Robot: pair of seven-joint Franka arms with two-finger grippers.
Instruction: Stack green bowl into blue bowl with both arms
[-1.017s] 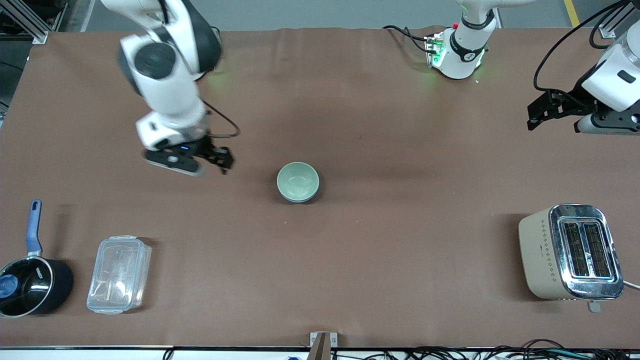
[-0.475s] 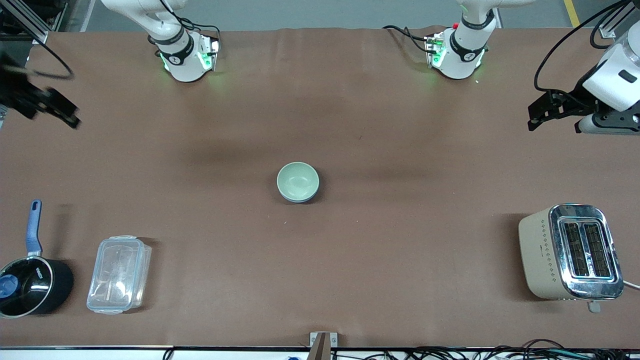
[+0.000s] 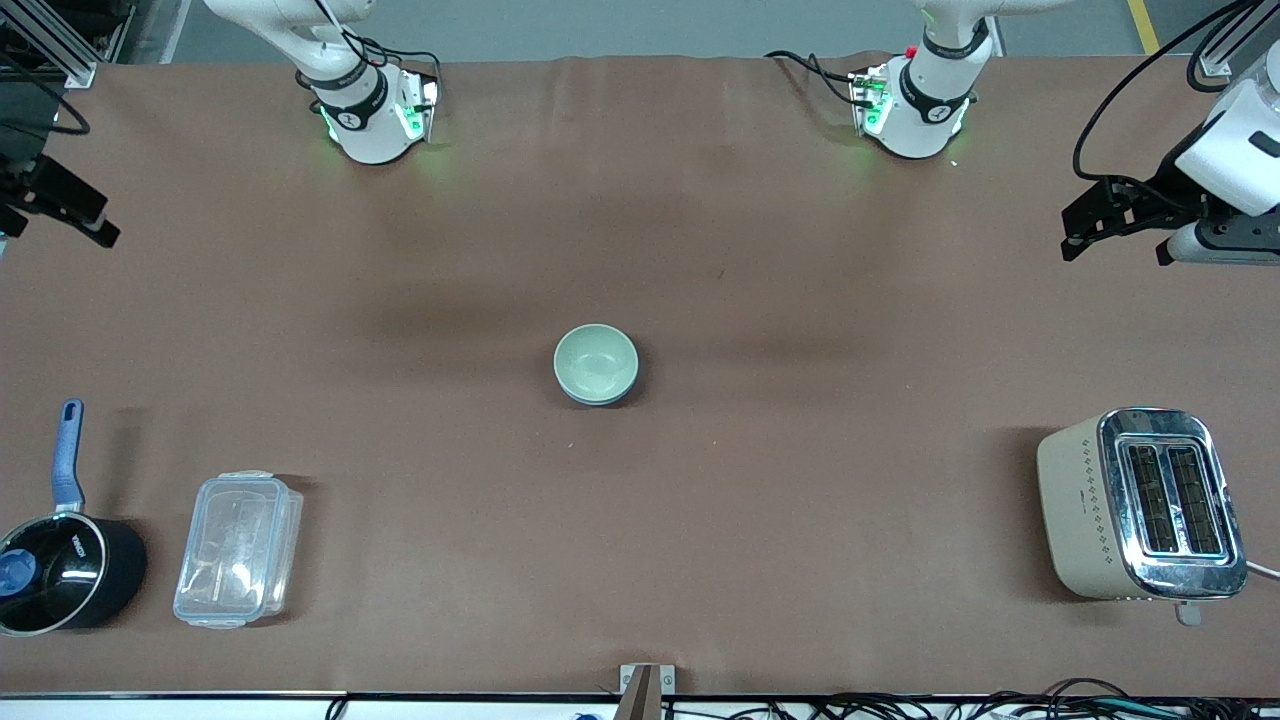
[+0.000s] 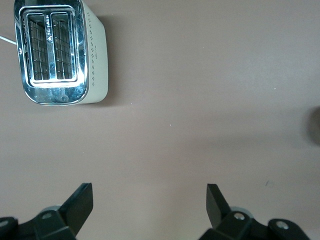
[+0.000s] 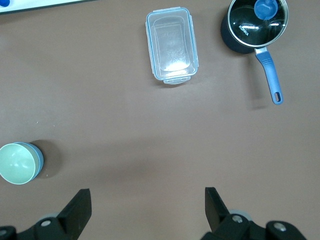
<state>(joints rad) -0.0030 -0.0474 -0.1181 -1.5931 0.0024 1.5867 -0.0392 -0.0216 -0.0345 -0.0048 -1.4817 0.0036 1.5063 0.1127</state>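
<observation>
The green bowl [image 3: 595, 360] sits nested inside the blue bowl [image 3: 603, 399] at the middle of the table; only a thin blue edge shows under it. In the right wrist view the green bowl [image 5: 15, 164] and the blue bowl's outside [image 5: 38, 160] show at the edge. My right gripper [image 3: 98, 222] is open and empty, up over the table's edge at the right arm's end; its jaws [image 5: 147, 202] stand wide apart. My left gripper [image 3: 1068, 235] is open and empty, up over the left arm's end; its jaws [image 4: 150, 200] stand wide apart over bare table.
A cream and chrome toaster [image 3: 1140, 505] stands near the front camera at the left arm's end, also in the left wrist view [image 4: 60, 52]. A clear plastic container [image 3: 238, 548] and a black saucepan with a blue handle [image 3: 60, 570] sit at the right arm's end.
My right arm has swung away from beside the stacked bowls to the table's edge at its own end. My left gripper has shifted only slightly. The bowls have not moved.
</observation>
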